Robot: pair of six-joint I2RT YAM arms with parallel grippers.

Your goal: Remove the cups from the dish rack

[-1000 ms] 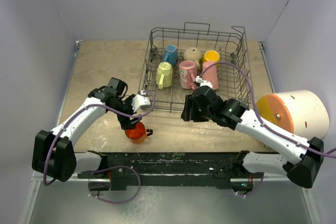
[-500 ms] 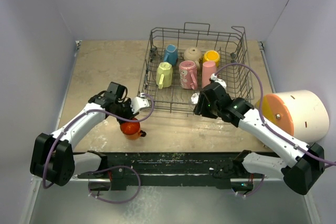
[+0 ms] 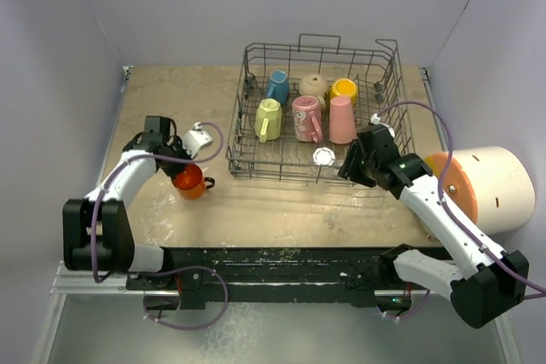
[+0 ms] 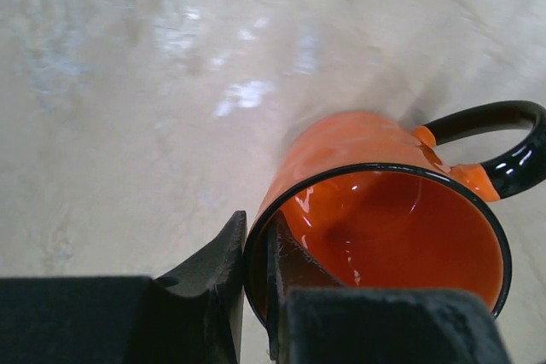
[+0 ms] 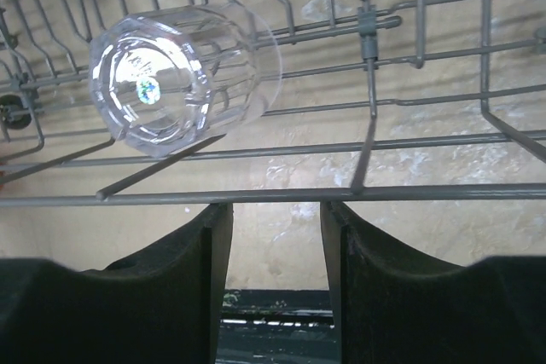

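1. Left gripper (image 4: 256, 240) pinches the rim of the orange mug (image 4: 384, 210), one finger inside, one outside. The mug is glossy with a black rim and handle, tilted over the table (image 3: 281, 210), left of the rack
2. Dish rack (image 3: 241, 104), grey wire: coloured cups (image 3: 304, 118) in two rows; ribbed clear glass (image 5: 183, 83) standing base up near the front
3. Right gripper (image 5: 275, 208) at the rack's near right corner, jaws partly apart, empty

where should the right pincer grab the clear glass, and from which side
Across its ribbed side wall, coming from above. The clear glass seems to stand base up at the near wall of the dish rack, so no rim to pinch, no handle, and wires block a sideways approach. The right pincer hangs open nearby.
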